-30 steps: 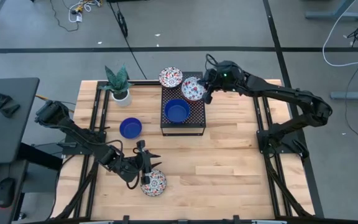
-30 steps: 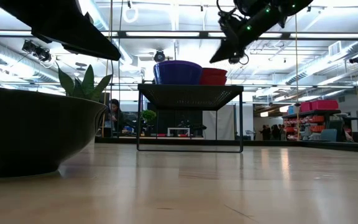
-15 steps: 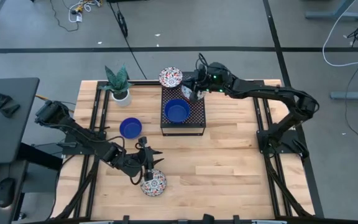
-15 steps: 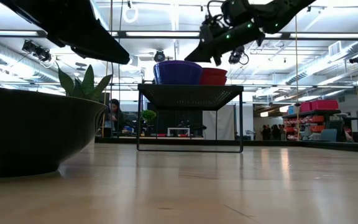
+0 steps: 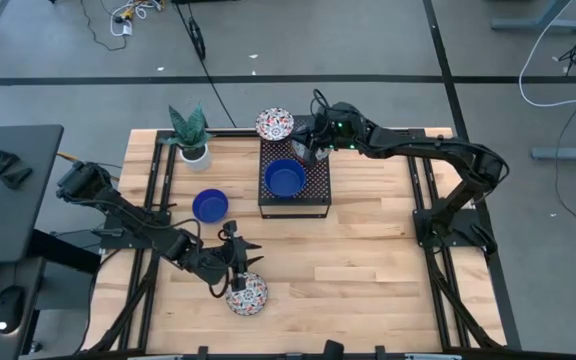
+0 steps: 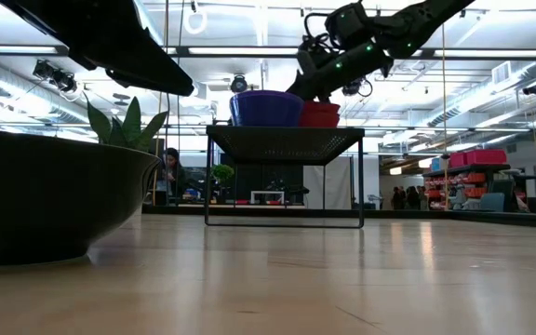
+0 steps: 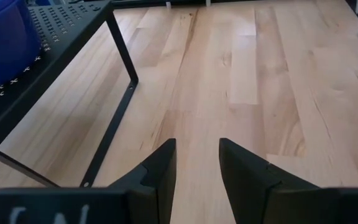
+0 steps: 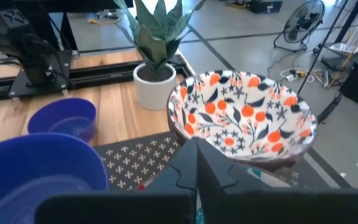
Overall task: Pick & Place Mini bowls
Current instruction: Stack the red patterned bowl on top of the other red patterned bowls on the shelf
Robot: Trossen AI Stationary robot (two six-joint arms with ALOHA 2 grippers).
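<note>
A black perforated box (image 5: 313, 195) stands at the table's far middle. On it rest a blue mini bowl (image 5: 285, 179), a floral mini bowl (image 8: 241, 118) at its far left corner, and another bowl (image 6: 320, 113) that looks red in the low view and is mostly hidden under my right gripper (image 5: 311, 148). That gripper is shut (image 8: 197, 163) and slants down just above this bowl. Another blue bowl (image 5: 209, 205) sits on the table left of the box. My left gripper (image 5: 233, 262) is open (image 7: 197, 162) beside a floral bowl (image 5: 247, 294) near the table's near edge. My right gripper's shut fingertips (image 6: 298, 91) come down slanting from the table's right at the rim of the bowl on the box. Whether they touch it I cannot tell, as the gripper itself hides that spot from above.
A small white pot with a green plant (image 5: 196, 152) stands at the table's far left. Bare wood (image 5: 368, 250) lies to the right of and nearer than the box. Metal frames run along both sides of the table.
My right gripper has moved toward the table's left, from beside the floral bowl on the box to over it, and has come down a little. The bowls have stayed where they were.
</note>
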